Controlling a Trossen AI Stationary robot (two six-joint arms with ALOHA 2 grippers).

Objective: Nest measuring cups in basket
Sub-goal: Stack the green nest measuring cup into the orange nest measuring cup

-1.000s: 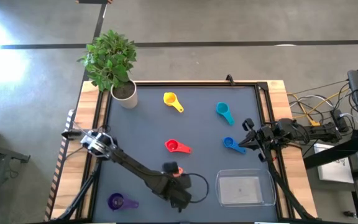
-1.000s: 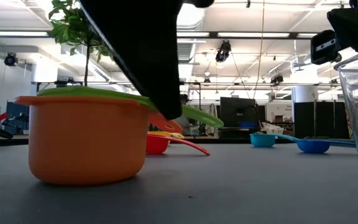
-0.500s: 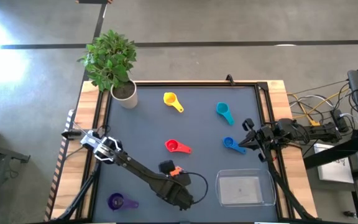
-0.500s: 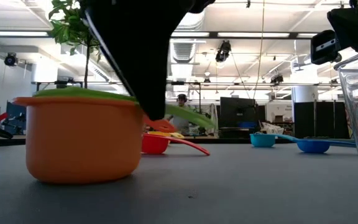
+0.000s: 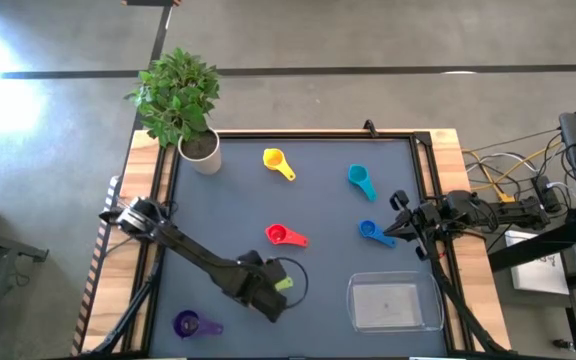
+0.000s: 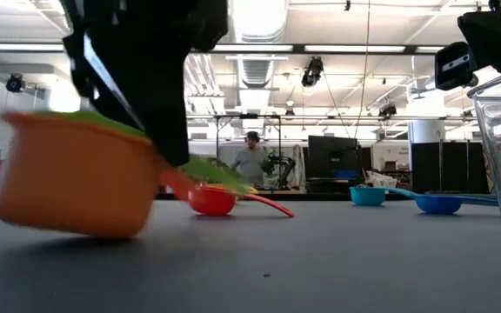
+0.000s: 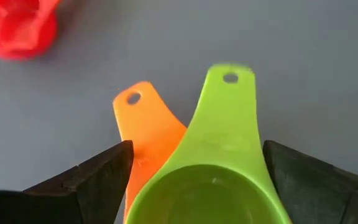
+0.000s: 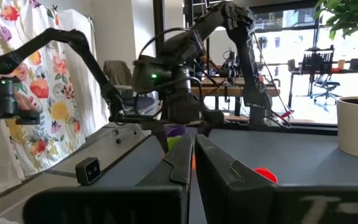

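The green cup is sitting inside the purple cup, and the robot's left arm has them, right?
Not quite. The green cup sits inside the orange cup, not the purple one; the left wrist view shows the two handles side by side. The purple cup lies alone. The left gripper does have them.

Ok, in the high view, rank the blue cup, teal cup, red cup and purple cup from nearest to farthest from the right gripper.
1. Blue cup, just beside the right gripper.
2. Teal cup, toward the far edge.
3. Red cup, mid-table.
4. Purple cup, near left corner.
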